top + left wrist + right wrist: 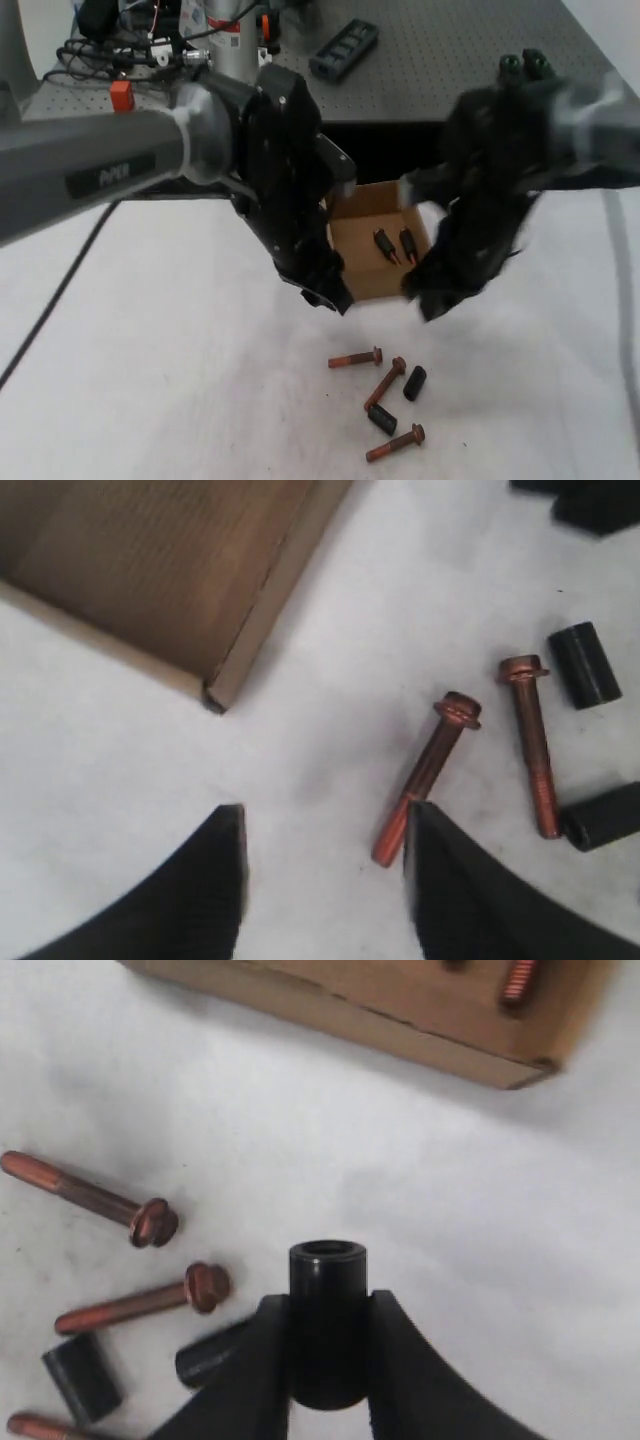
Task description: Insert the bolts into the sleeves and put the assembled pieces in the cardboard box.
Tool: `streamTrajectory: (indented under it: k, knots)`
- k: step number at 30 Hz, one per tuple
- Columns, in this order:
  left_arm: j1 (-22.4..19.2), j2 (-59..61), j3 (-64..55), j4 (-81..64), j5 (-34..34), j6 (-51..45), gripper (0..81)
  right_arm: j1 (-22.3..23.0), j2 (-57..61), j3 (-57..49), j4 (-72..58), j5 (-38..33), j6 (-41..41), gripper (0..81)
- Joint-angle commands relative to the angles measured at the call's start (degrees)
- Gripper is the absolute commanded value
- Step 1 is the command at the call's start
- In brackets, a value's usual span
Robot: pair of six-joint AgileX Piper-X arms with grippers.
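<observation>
My right gripper is shut on a black sleeve, held upright with its bore showing, above the white cloth near the cardboard box. In the high view the right gripper hangs at the box's front right corner. My left gripper is open with nothing between its fingers, one finger beside a copper bolt; it sits at the box's front left. Three bolts and two loose sleeves lie in front. Two assembled pieces lie in the box.
A white cloth covers the bench, with free room to the left and right of the parts. Behind the box are a perforated metal table, a black tray and cables.
</observation>
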Motion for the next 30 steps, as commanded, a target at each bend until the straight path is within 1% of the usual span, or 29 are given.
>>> streamTrajectory:
  k: [1, 3, 6, 10, 13, 16, 20, 28, 29, 30]
  knots:
    - [-3.1, 2.5, -1.2, -1.4, 0.8, 8.1, 36.9, -2.9, -8.0, 4.3, 0.7, -3.4, 1.1, 3.5]
    - [-4.9, 4.4, -2.6, -0.3, 0.4, 12.1, 36.9, -4.7, -12.4, 7.8, 0.7, -4.8, 1.6, 3.5]
    - [-6.9, 7.9, -5.8, 2.1, -1.2, 15.0, 36.9, -6.3, -18.7, 12.9, 0.7, -5.3, 2.4, 3.5]
    - [-8.3, 11.8, -11.0, 5.9, -6.3, 17.7, 36.9, -7.1, -25.4, 17.6, 0.7, -5.3, 2.4, 3.5]
    - [-8.5, 14.0, -13.6, 8.1, -7.9, 19.1, 36.8, -7.3, -28.4, 19.6, 1.0, -5.3, 2.4, 3.5]
    - [-8.5, 15.3, -14.8, 8.2, -9.8, 20.5, 34.8, -7.3, -29.7, 20.1, 2.2, -5.3, 2.4, 3.5]
    - [-8.5, 16.0, -14.9, 9.1, -10.1, 21.5, 27.2, -7.3, -29.9, 20.1, 2.6, -5.3, 2.4, 3.5]
    - [-8.6, 17.4, -14.9, 10.0, -10.2, 21.5, 26.3, -7.2, -29.9, 20.1, 2.5, -5.3, 2.4, 3.5]
    - [-8.6, 17.5, -14.9, 10.0, -10.0, 21.5, 25.3, -7.2, -29.9, 20.1, 2.5, -5.3, 2.4, 3.5]
    - [-8.6, 17.7, -14.9, 10.0, -10.0, 21.5, 22.3, -7.2, -29.9, 20.1, 2.4, -5.3, 2.4, 3.5]
